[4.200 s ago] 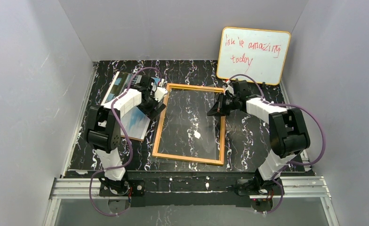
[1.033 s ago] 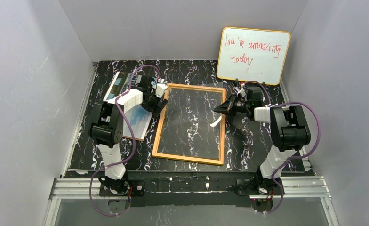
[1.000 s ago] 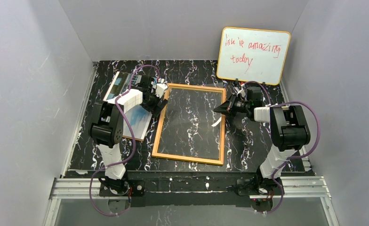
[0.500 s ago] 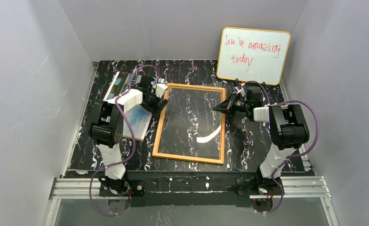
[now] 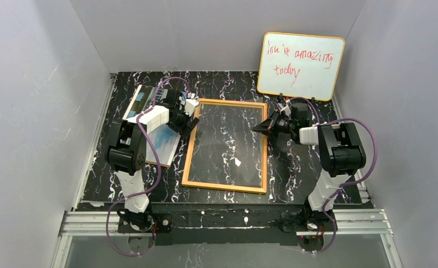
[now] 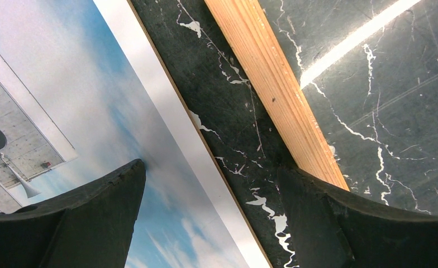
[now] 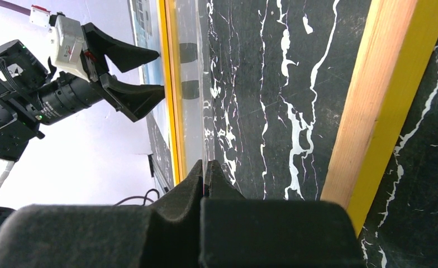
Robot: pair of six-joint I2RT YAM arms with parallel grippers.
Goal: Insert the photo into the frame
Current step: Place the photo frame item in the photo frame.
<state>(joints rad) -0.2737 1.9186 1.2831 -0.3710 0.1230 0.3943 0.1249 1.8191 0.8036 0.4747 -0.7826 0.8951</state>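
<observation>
The frame (image 5: 224, 146) lies in the middle of the table with its orange-wood back rim up. In the right wrist view its right rim (image 7: 373, 111) shows wood and yellow. My right gripper (image 5: 257, 128) (image 7: 205, 170) is shut on the right edge of the clear pane (image 7: 191, 84), which stands tilted up from the frame. The photo (image 5: 162, 144) (image 6: 66, 111), blue sky and white building, lies face up left of the frame. My left gripper (image 5: 187, 120) (image 6: 211, 167) is open and low. One finger is over the photo's right edge, the other beside the frame's left rim (image 6: 272, 95).
A yellow-edged whiteboard (image 5: 300, 66) with red writing leans on the back wall at the right. A thin brown board edge (image 5: 160, 164) shows under the photo. Grey walls close in the black marble table (image 5: 295, 167) on three sides.
The bright reflection on the pane has shrunk and shifted as the right gripper nudged the held edge slightly. The left arm has moved a little sideways and down; the photo and frame have stayed put.
</observation>
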